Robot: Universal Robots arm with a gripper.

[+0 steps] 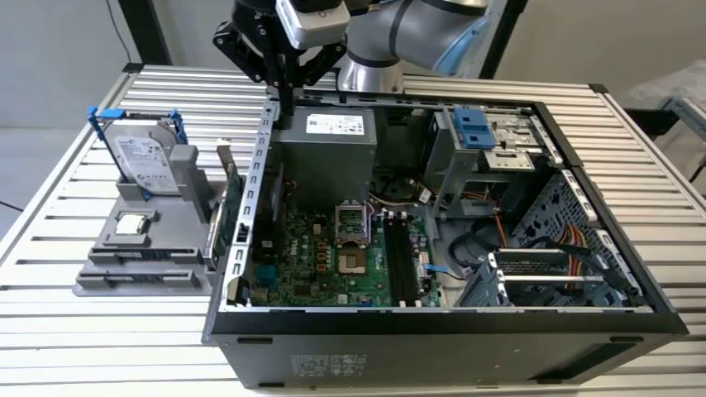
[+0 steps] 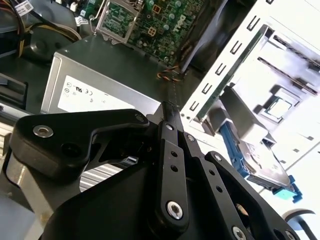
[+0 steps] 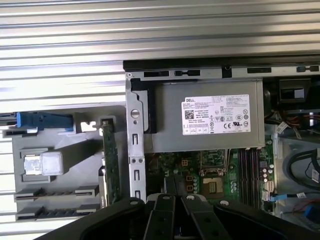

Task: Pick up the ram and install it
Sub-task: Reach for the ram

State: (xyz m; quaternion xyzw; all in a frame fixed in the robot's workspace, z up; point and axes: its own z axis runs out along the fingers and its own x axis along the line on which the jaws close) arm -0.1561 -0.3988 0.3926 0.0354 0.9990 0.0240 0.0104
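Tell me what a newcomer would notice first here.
In the exterior view, an open computer case with a green motherboard fills the middle. The black gripper hangs over its far rim; a grey holder with a hard drive stands at the exterior view's left.

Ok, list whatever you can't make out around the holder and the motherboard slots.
Green board in the gray holder: edge-on in the first wrist view, its face and chips hidden.
Black slots: one end lost behind the hand in the first wrist view.
Whether anything sits in those slots: too small to tell in the exterior view.
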